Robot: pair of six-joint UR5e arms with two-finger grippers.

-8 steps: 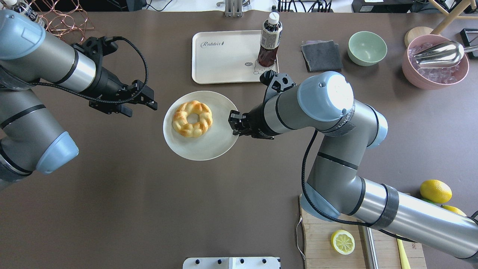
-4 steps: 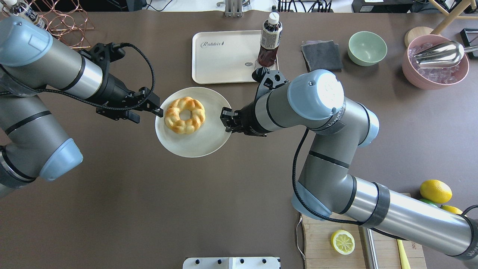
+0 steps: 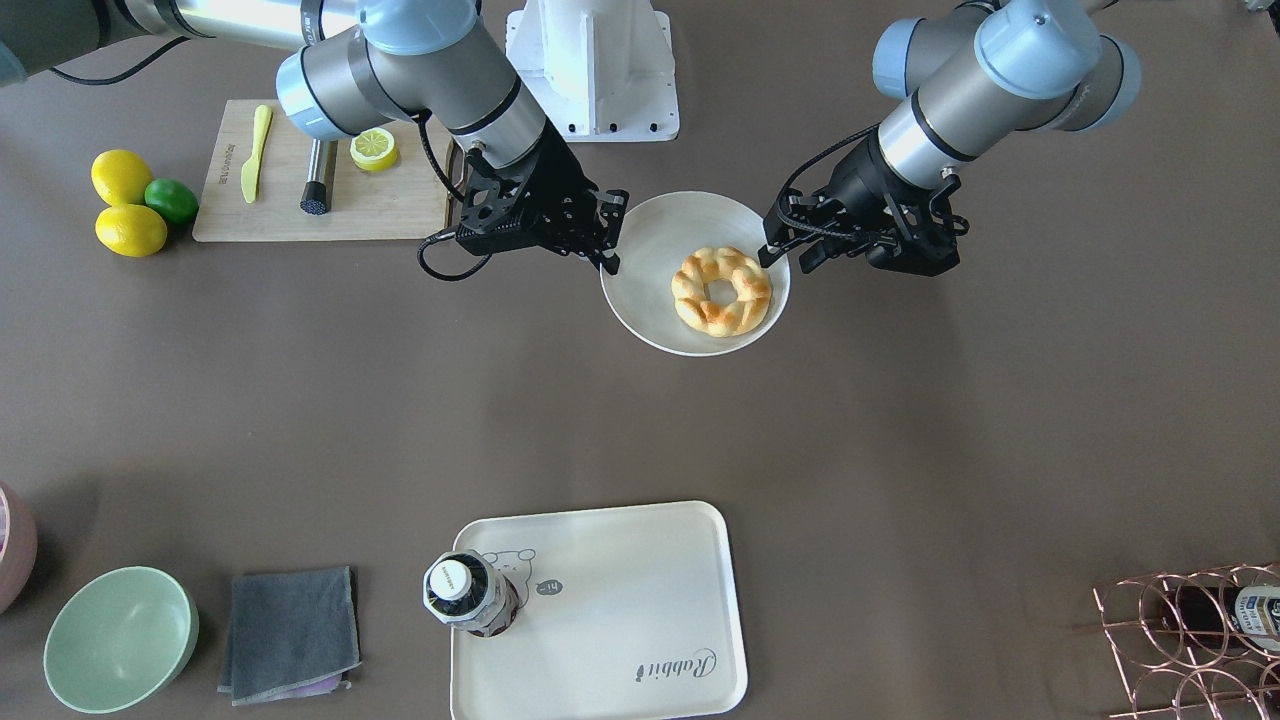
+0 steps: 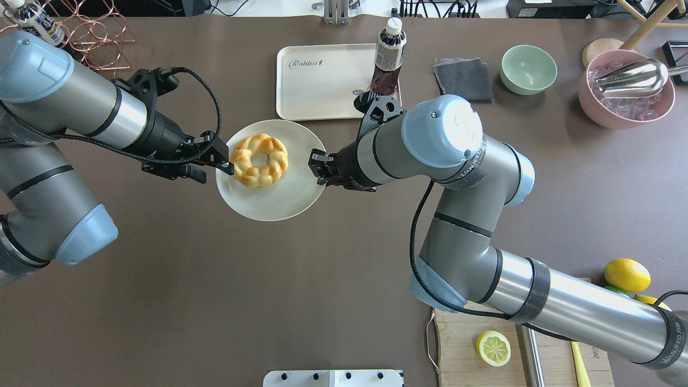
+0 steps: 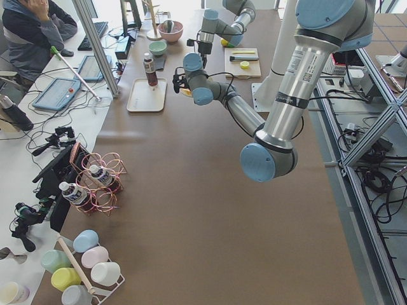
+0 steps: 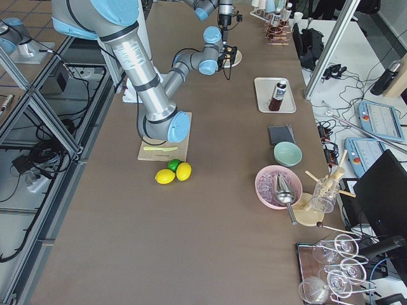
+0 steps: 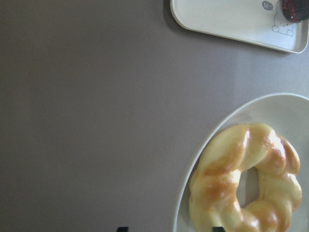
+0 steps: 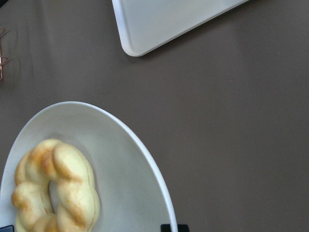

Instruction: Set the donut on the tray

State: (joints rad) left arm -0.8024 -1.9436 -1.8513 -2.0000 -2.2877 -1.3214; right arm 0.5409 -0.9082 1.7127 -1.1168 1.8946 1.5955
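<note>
The golden-brown twisted donut (image 4: 259, 160) lies on a round off-white plate (image 4: 279, 201). My right gripper (image 4: 316, 164) is shut on the plate's right rim; in the right wrist view its tips (image 8: 169, 227) sit on the rim (image 8: 145, 145). My left gripper (image 4: 226, 161) is open at the donut's left edge. In the left wrist view one fingertip (image 7: 218, 228) is over the donut (image 7: 246, 183) and the other is over the table. The cream "Rabbit" tray (image 4: 322, 80) lies just behind the plate, and there is no donut on it.
A dark drink bottle (image 4: 388, 59) stands on the tray's right corner. A grey cloth (image 4: 463, 79), a green bowl (image 4: 529, 69) and a pink ice bowl (image 4: 626, 88) lie further right. A copper wire rack (image 4: 91, 37) stands far left. A cutting board (image 4: 462, 349) holds a lemon half (image 4: 493, 348).
My right gripper has carried the plate and donut left and toward the tray. My left gripper has moved right, up to the donut's left edge.
</note>
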